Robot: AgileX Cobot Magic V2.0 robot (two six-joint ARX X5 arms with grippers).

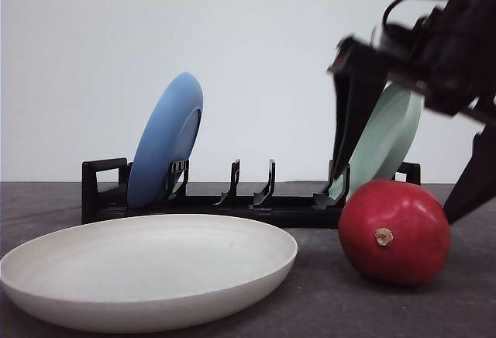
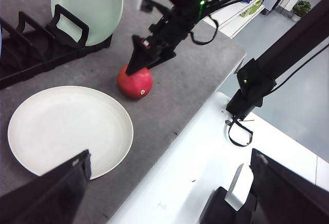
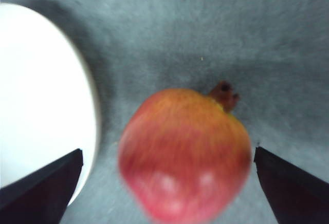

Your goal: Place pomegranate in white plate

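The large, round, glossy red pomegranate (image 1: pixel 395 232) rests on the dark grey felt-like table (image 1: pixel 349 307), just to the right of the wide, shallow, matte off-white plate (image 1: pixel 147 272) in the front view. The two lie near each other but apart, with a strip of bare table between the fruit and the plate's raised rim. A small tan nub on the fruit faces the front camera.

Behind them stands a black plastic dish rack (image 1: pixel 232 198) with upright prongs. A round blue plate (image 1: pixel 164 140) leans on edge in a slot near its left end, and a round pale green plate (image 1: pixel 384 140) leans on edge near its right end, directly behind the pomegranate.

The right hand (image 3: pixel 167 183) is spread wide and holds nothing. In the right wrist view its two dark fingertips (image 3: pixel 41 188) sit on either side of the pomegranate (image 3: pixel 185 154), each clear of the red skin, with the white plate (image 3: pixel 41 106) off to one side. In the front view one black finger descends in front of the green plate and the other slants down at the far right edge, so the fruit lies between them. The left wrist view shows the same arm reaching down over the pomegranate (image 2: pixel 135 81), its dark finger close above the fruit; whether it touches there cannot be told.

The left hand (image 2: pixel 169 183) is well away from the fruit, over the near edge of the table, also spread wide and empty, its fingers (image 2: pixel 51 193) dark at the corners of that view.
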